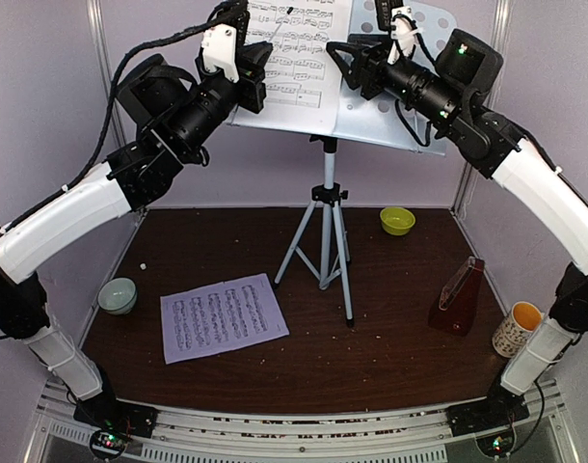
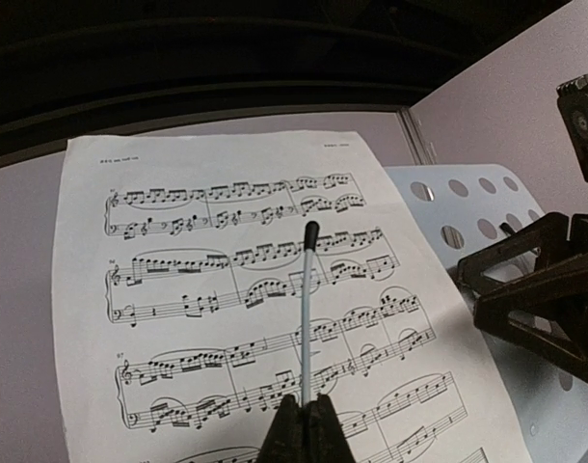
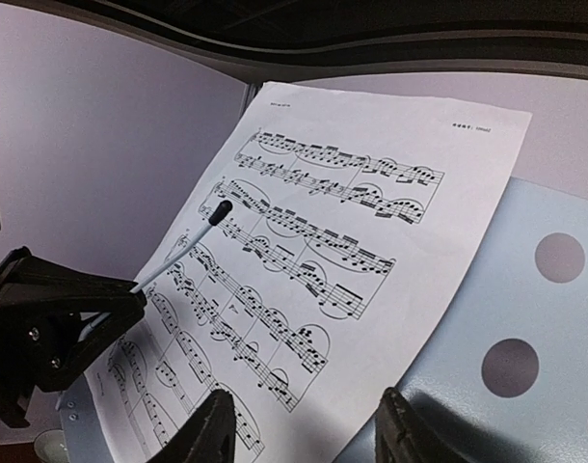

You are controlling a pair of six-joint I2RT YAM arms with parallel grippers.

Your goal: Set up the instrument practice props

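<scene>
The white perforated music-stand desk (image 1: 400, 116) stands on its silver tripod (image 1: 325, 241) at the back. One sheet-music page (image 1: 299, 48) rests on the desk. The other page (image 1: 223, 315) lies flat on the table at front left. The red-brown metronome (image 1: 460, 297) stands at the right. My left gripper (image 2: 305, 400) is shut on a thin white rod with a black tip (image 2: 307, 309), which lies across the page (image 2: 198, 289). My right gripper (image 3: 304, 405) is open in front of the page's lower right part (image 3: 371, 241), holding nothing.
A yellow-green bowl (image 1: 397, 220) sits behind the tripod at the right. A patterned mug (image 1: 517, 329) stands by the right arm's base. A pale bowl (image 1: 118, 294) sits at the table's left edge. Both grippers are close together high up at the desk.
</scene>
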